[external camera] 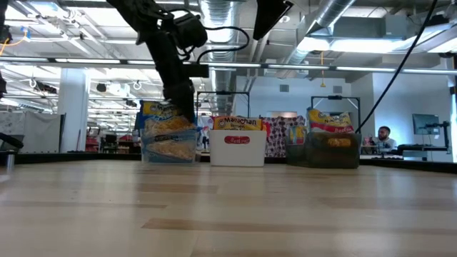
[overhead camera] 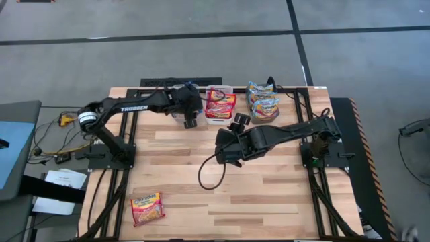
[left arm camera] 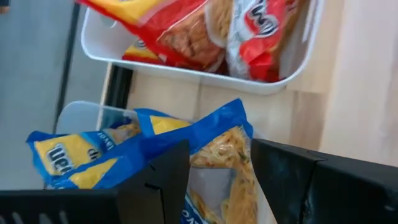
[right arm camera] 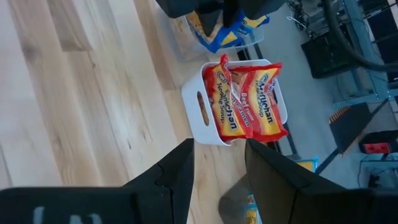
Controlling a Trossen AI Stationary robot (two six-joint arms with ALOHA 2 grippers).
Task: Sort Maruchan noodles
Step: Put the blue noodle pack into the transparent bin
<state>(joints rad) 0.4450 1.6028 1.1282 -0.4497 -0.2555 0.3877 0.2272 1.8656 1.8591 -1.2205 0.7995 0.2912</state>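
Observation:
My left gripper (overhead camera: 190, 119) is at the table's far edge, over the clear bin (external camera: 168, 148), and is part open above a blue-trimmed Maruchan noodle packet (left arm camera: 221, 134). Another blue packet (left arm camera: 68, 155) lies in that bin (left arm camera: 74, 115). Red packets (overhead camera: 220, 103) stand in the white bin (overhead camera: 219, 119). Light-blue-trimmed packets (overhead camera: 262, 97) fill the dark grey bin (external camera: 332, 153). One red-trimmed packet (overhead camera: 148, 207) lies flat near the table's front left. My right gripper (overhead camera: 240, 121) hovers open at mid-table, pointing toward the white bin (right arm camera: 211, 118), with nothing between its fingers. My left gripper holds its two fingers apart over the blue packet. The fingers slant downward. The packet's blue-trimmed end (left arm camera: 227, 121) shows past the fingertips in the clear bin.
The three bins stand in a row along the far edge, clear, white, dark grey from left to right. A black cable (overhead camera: 208, 176) loops on the wood below the right arm. Bare wood spans the middle and the near right of the table (overhead camera: 282, 202).

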